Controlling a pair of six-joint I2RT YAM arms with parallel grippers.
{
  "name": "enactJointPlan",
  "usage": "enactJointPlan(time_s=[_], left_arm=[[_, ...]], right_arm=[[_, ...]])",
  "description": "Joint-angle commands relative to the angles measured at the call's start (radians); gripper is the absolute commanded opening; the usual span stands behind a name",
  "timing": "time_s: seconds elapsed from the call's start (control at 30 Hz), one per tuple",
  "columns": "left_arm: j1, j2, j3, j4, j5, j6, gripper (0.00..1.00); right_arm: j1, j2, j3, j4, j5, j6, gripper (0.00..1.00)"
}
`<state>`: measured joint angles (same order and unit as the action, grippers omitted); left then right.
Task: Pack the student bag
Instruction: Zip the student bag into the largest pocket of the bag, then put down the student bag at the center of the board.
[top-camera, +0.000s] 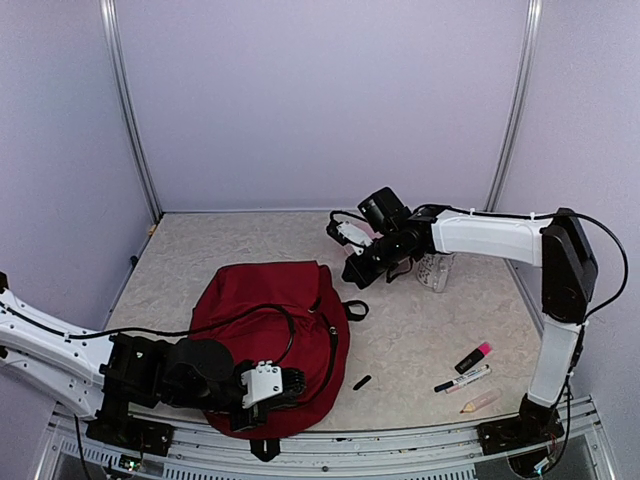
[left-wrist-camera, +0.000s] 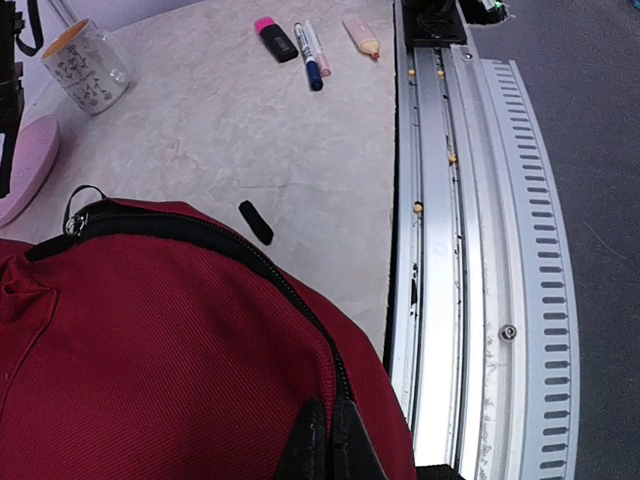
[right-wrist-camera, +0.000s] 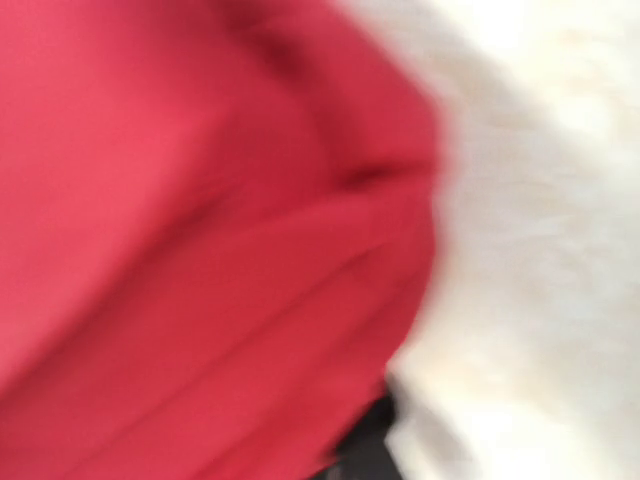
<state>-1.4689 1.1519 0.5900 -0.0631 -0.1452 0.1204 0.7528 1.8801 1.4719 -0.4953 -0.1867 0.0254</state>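
Observation:
The student bag (top-camera: 262, 335), a dark red backpack with black zip trim, lies on the table left of centre. My left gripper (top-camera: 296, 384) is at its near right edge. In the left wrist view its black fingertips (left-wrist-camera: 312, 438) are shut, pinching the red fabric beside the zip (left-wrist-camera: 300, 300). My right gripper (top-camera: 353, 274) hovers by the bag's far right corner. The right wrist view is motion-blurred: red bag cloth (right-wrist-camera: 200, 230) fills the left and only a dark patch of the gripper (right-wrist-camera: 368, 445) shows, shut with nothing visibly held.
A glass mug (top-camera: 437, 271) stands behind the right gripper. A pink highlighter (top-camera: 473, 357), a marker (top-camera: 462, 379) and a peach pen (top-camera: 480, 402) lie near the right arm's base. A small black cap (top-camera: 362, 382) lies by the bag. The metal rail (left-wrist-camera: 450, 250) runs along the near edge.

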Motion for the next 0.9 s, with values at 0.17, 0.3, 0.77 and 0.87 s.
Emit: enactJointPlan(time_s=[0.17, 0.3, 0.77, 0.87], left_arm=[[-0.014, -0.008, 0.004, -0.003, 0.047, -0.008, 0.00], [-0.001, 0.003, -0.002, 0.010, -0.064, -0.018, 0.00], [0.266, 0.069, 0.032, 0.078, -0.145, -0.084, 0.00], [0.263, 0.076, 0.053, 0.071, -0.064, -0.085, 0.01]], right_arm=[[-0.006, -0.011, -0.029, 0.031, -0.010, 0.000, 0.00], [-0.004, -0.104, -0.097, 0.051, -0.037, 0.031, 0.00], [-0.011, -0.394, -0.311, 0.086, 0.071, 0.191, 0.00], [-0.015, -0.414, -0.318, 0.004, 0.159, 0.229, 0.06]])
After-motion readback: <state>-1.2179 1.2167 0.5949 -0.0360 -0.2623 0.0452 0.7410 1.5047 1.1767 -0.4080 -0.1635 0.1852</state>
